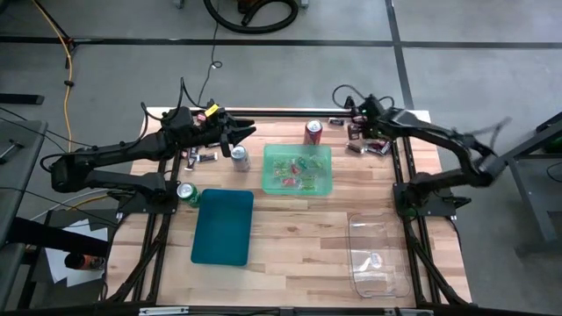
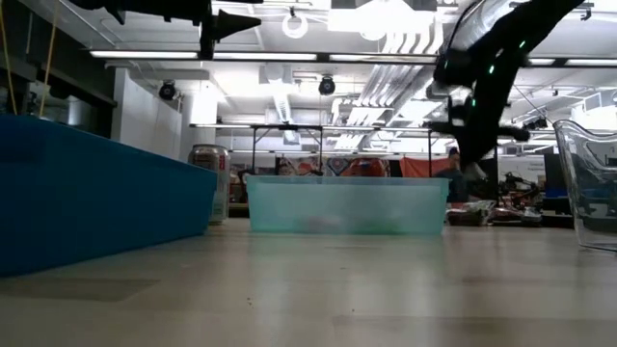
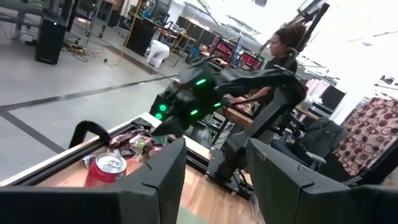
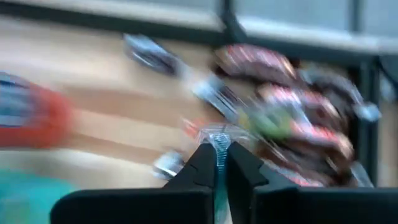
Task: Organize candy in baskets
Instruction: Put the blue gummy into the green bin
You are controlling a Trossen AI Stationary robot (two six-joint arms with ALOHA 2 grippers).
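Table (image 1: 290,230): teal basket (image 1: 223,226) near front-left, green basket (image 1: 298,168) centre holding some candies, clear basket (image 1: 378,254) front-right.

Left gripper (image 1: 248,133): hovers beside can (image 1: 239,158), fingers apart, holding nothing, waiting.

Right gripper (image 4: 220,157): at candy pile (image 1: 364,139), back-right corner; jaws pressed on clear-wrapped candy (image 4: 219,138), probably for sorting.

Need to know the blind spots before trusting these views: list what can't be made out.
- Candy pile, right wrist view: motion blur hides the wrappers.
- Right gripper: shut on something thin and clear; blur hides what.
- Green basket, low view: frosted wall hides its contents.
- Clear basket, low view: cut off by the edge.
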